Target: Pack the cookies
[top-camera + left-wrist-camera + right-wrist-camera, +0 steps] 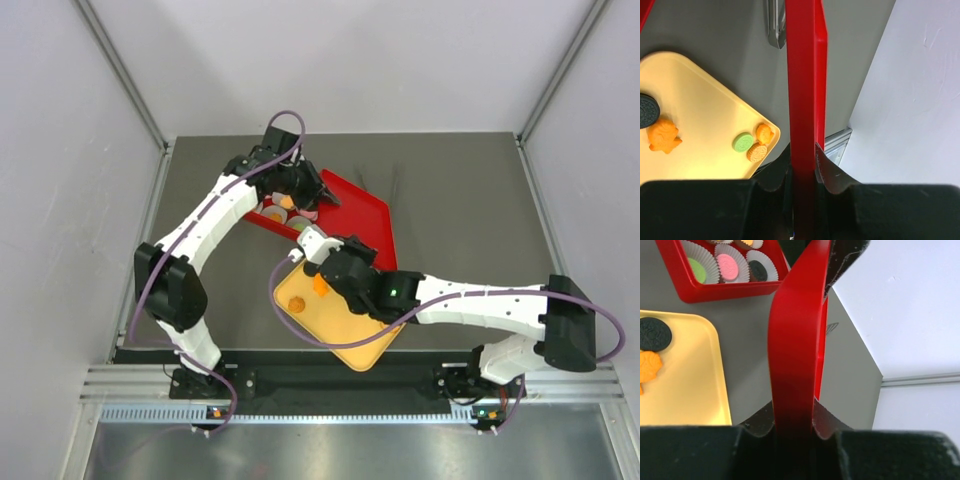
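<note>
Both arms reach to the middle of the dark grey desk (pixel 460 200), and both work on 1 thing: a flat red plastic lid (pixel 360 215) next to a shallow red plastic box (pixel 730 290). The left tool (pixel 802 150) is clamped on the lid's edge, its 2 fingers flush against either face of the sheet, which runs straight away from the wrist camera. The right tool (pixel 793 405) pinches a red rim too, seen edge-on and slightly bowed. It looks like the same lid gripped at another point, though the wrist view alone cannot prove that. Holding at 2 points likely serves to hand the thin sheet over from the left tool to the right.

The small round cookies (pixel 743 142) sit in 2 places. In the box, the right wrist view shows 3 of them, green, pink and black, all nested in white pleated paper cups (pixel 713 262), with further cups cut off by the frame. Others lie loose on the pale yellow plastic tray (pixel 705 110) near the arms' bases: a black one, orange ones, a green one and a tan one. With cookies left on the tray, packing seems unfinished. The lid may be held aside to keep the cups reachable, or be on its way to close the box. I cannot tell which.
</note>
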### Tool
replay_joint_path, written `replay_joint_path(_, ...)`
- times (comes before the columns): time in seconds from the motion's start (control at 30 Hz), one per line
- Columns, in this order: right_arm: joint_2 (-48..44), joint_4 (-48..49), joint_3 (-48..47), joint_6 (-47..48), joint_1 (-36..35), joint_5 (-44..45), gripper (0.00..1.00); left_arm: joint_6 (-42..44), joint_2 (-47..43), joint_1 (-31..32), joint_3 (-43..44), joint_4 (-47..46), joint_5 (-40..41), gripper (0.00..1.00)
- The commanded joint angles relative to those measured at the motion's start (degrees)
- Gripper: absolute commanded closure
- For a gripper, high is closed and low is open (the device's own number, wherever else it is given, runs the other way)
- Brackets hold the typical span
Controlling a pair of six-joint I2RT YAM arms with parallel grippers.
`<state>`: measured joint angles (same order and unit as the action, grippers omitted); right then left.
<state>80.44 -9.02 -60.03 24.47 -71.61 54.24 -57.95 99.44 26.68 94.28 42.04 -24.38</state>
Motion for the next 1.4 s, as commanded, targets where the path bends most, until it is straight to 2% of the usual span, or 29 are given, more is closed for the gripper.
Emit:
replay_joint_path(0.0,-0.64,1.02,-2.99,-0.82,0.51,3.51,0.99,1.18,-4.34,-0.48,0.12,-0.47,-2.51,0.92)
replay_joint_path(0.1,-2.13,0.31,-3.16,-1.18,0.51,3.94,1.0,1.53,-4.6,-0.83,-0.24,-1.35,-2.6,0.91)
replay_joint_path(0.23,-4.5,-1.09,-3.51,-1.35,0.51,5.18,1.0,4.07,-4.95,-1.8,0.64,-0.64,-0.58,0.53)
replay_joint_path(0.27,-5.55,-1.61,-3.6,-1.7,0.6,5.09,1.0,5.03,-5.39,-2.15,0.21,-1.25,0.03,0.4)
replay_joint_path(0.33,-6.52,-3.63,-3.95,-3.19,0.51,4.74,1.0,5.57,-7.15,-3.99,-0.15,-3.1,1.79,0.31)
replay_joint_path(0.4,-7.32,-5.48,-4.3,-5.03,0.51,4.3,1.0,5.75,-7.77,-6.88,-0.41,-4.42,1.79,0.26)
replay_joint_path(0.57,-9.07,-10.4,-5.27,-8.47,0.95,4.56,1.0,8.37,-6.45,-12.87,2.3,-5.21,3.28,0.26)
replay_joint_path(0.63,-9.6,-12.25,-6.67,-11.54,2.79,2.64,1.0,10.04,-5.05,-14.98,4.24,-4.69,6.78,0.27)
replay_joint_path(0.73,-10.39,-14.71,-9.65,-16.9,8.93,-6.13,1.0,13.21,-2.85,-17.27,7.4,-5.56,16.09,0.29)
replay_joint_path(0.77,-10.74,-15.41,-10.71,-18.39,10.95,-12.25,1.0,15.13,-2.24,-17.71,8.37,-6.35,22.82,0.29)
replay_joint_path(0.87,-11.01,-15.42,-14.32,-24.1,21.47,-24.76,1.0,16.99,-0.13,-20.25,7.59,-9.15,29.37,0.3)
replay_joint_path(1.07,-8.47,-13.23,-19.16,-34.3,34.23,-46.48,1.0,18.93,7.51,-25.88,6.09,-14.61,30.53,0.32)
replay_joint_path(1.13,-7.68,-10.33,-19.25,-37.73,36.97,-53.84,1.0,19.11,9.8,-28.33,4.0,-19.08,28.96,0.32)
replay_joint_path(1.27,-3.64,-6.02,-18.9,-41.08,41.81,-61.7,1.0,18.23,15.41,-31.51,3.45,-23.32,26.32,0.39)
replay_joint_path(1.3,-3.19,-5.06,-18.55,-42.04,42.43,-63.01,1.0,18.14,16.39,-32.38,3.89,-23.41,25.97,0.46)
replay_joint_path(1.37,-2.14,-1.98,-17.76,-43.88,44.44,-66.53,1.0,17.09,19.11,-33.35,4.42,-23.76,24.65,0.5)
